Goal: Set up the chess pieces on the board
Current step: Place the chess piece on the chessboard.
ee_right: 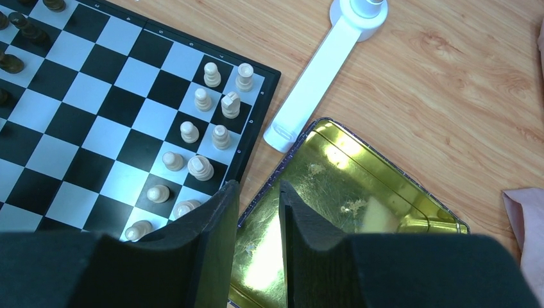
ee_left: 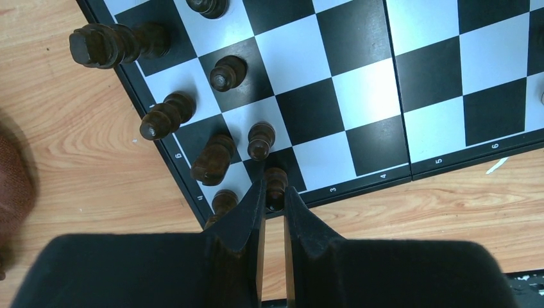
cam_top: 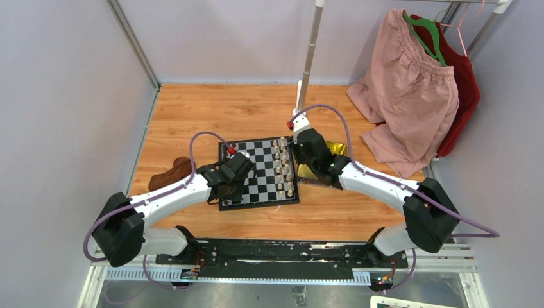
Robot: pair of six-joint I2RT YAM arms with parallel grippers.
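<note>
Black and close to the lens, my left gripper [ee_left: 274, 192] has its jaws closed on a dark pawn [ee_left: 276, 179], pinched low over a dark square at the near rim of the board [ee_left: 369, 96] (whether its foot is down yet, I cannot tell). Other dark pieces [ee_left: 213, 159] crowd from 9 to 12 o'clock of it, and a second pawn [ee_left: 261, 140] stands just beside it at 11 o'clock.

To seat this one well, I judge I should keep it upright, settle it square in its field, and part the jaws only a little. Then I should lift straight up so neither tip brushes that neighbour.

Seen from above, my left arm [cam_top: 173, 196] sweeps from its base at 7 o'clock up and inward, wrist tipped down over the board's 9 o'clock side. My right arm [cam_top: 378, 183] mirrors it from 5 o'clock. My right gripper [ee_right: 256, 199] hangs with jaws apart and nothing between them, over the seam between the board and the gold tray [ee_right: 385, 205]. The cream pieces [ee_right: 221, 136] stand in two files along the board's 3 o'clock edge.
</note>
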